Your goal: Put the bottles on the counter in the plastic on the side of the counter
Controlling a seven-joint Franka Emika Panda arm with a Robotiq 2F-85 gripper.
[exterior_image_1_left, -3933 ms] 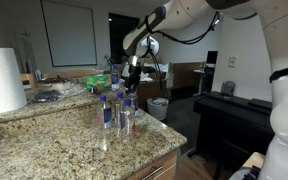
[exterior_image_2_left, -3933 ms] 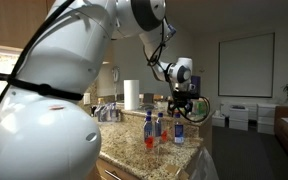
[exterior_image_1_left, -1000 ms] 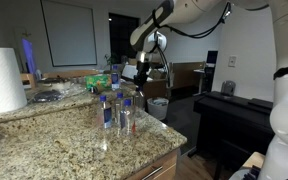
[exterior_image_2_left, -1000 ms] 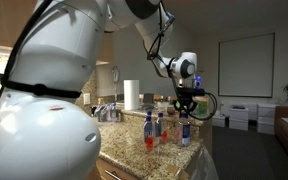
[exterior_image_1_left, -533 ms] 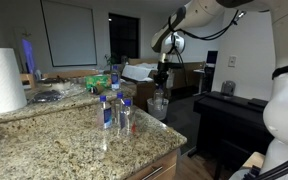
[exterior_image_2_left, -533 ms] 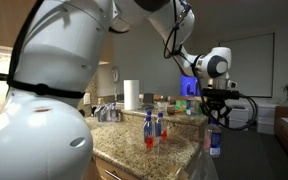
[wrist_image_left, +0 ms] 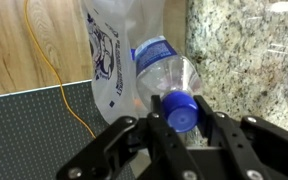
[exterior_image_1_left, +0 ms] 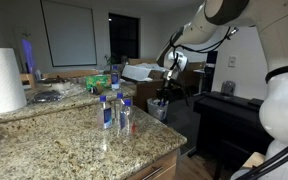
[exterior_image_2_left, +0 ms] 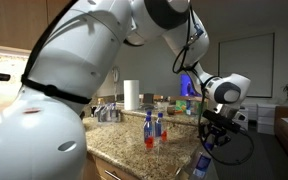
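Room: a kitchen-like space with wooden cabinets. A pale screen (exterior_image_1_left: 69, 33) hangs on the back wall and dark furniture (exterior_image_1_left: 229, 110) stands to one side.

Surface: the counter (exterior_image_1_left: 74, 150) is speckled tan-and-brown granite with a rounded edge. It shows in both exterior views, and in the wrist view as a slab along the upper right.

Items on the counter:
- A white paper-towel roll (exterior_image_1_left: 2, 80), upright at the far end.
- A cluster of small clear bottles (exterior_image_1_left: 116, 112) with blue labels, upright and close together near the counter's corner. Three of them show blue caps in an exterior view (exterior_image_2_left: 154, 128). How full they are cannot be told.

Item off the counter:
- The held bottle (wrist_image_left: 167, 72) is clear with a blue label and a blue cap. It hangs past the counter's edge, below the level of the countertop (exterior_image_2_left: 202, 163).

Tool: the gripper (wrist_image_left: 181, 120) has its fingers (wrist_image_left: 152, 128) drawn in narrow on either side of the held bottle's cap and neck, clamping it. The arm reaches out beyond the counter's end (exterior_image_1_left: 164, 93).

Container: the plastic bag (wrist_image_left: 109, 50) is whitish and crinkled with dark print, and lies just beside the held bottle's body in the wrist view. Whether the two touch cannot be told, and the bag's inside is not visible.

Floor: a yellow cable (wrist_image_left: 59, 70) runs across the wood.
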